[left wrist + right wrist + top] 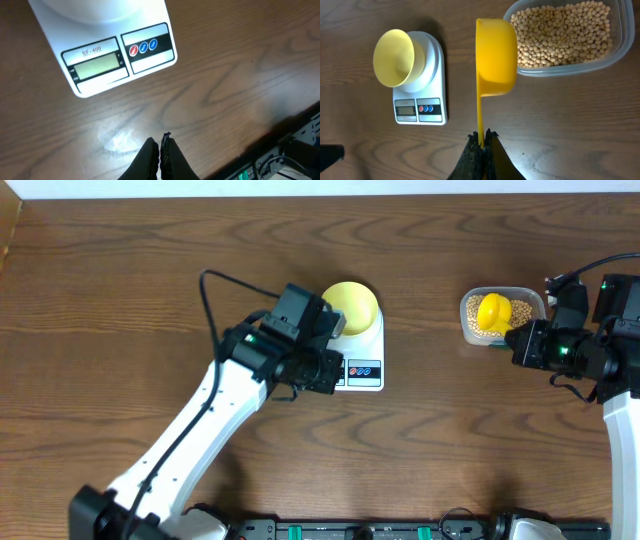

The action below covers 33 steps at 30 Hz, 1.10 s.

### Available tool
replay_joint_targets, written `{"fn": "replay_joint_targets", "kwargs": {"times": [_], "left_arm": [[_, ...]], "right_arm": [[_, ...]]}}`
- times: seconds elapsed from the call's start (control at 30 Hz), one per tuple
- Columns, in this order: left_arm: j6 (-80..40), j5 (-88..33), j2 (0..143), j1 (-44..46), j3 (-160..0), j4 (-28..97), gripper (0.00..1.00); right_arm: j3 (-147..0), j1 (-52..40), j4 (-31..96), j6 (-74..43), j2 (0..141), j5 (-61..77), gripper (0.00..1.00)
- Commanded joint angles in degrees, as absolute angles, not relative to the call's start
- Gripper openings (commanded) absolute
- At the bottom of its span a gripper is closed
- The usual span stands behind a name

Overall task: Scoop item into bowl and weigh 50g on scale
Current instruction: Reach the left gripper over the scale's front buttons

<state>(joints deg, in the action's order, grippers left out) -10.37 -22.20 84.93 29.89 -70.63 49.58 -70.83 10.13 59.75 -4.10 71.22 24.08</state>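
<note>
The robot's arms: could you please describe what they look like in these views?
The left arm and right arm have smooth white links and boxy black wrist units with small green lights. A thin black cable loops off each. The jaws are slim, dark and tapered.

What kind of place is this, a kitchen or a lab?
Probably a robotics lab bench: left arm and right arm at a wooden table, with a scale, bowl, scoop and container of beans.

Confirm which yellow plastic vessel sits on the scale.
The pale-yellow round bowl, handleless, atop the small white digital scale. The bright-yellow handled scoop is at the clear rectangular container of tan beans instead.
</note>
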Motion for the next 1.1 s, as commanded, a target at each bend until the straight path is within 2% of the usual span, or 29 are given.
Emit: {"fn": "replay_joint_targets", "kwargs": {"times": [0.0, 0.3, 0.4, 1.07], "left_arm": [[-8.8, -22.5, 88.4, 30.8, -71.3, 49.0, 0.07], [-9.1, -12.2, 97.4, 37.5, -71.3, 44.4, 0.07], [-13.1, -6.8, 99.8, 38.1, -71.3, 41.4, 0.07], [-15.6, -6.6, 102.4, 37.9, -70.5, 35.3, 0.07]], "right_arm": [[-72.1, 9.6, 59.7, -4.3, 70.5, 23.9, 0.01], [-72.1, 9.6, 59.6, -4.6, 70.5, 23.9, 0.01], [-72.1, 9.6, 59.6, -4.6, 70.5, 23.9, 0.01], [-72.1, 9.6, 59.6, -4.6, 70.5, 23.9, 0.01]]}}
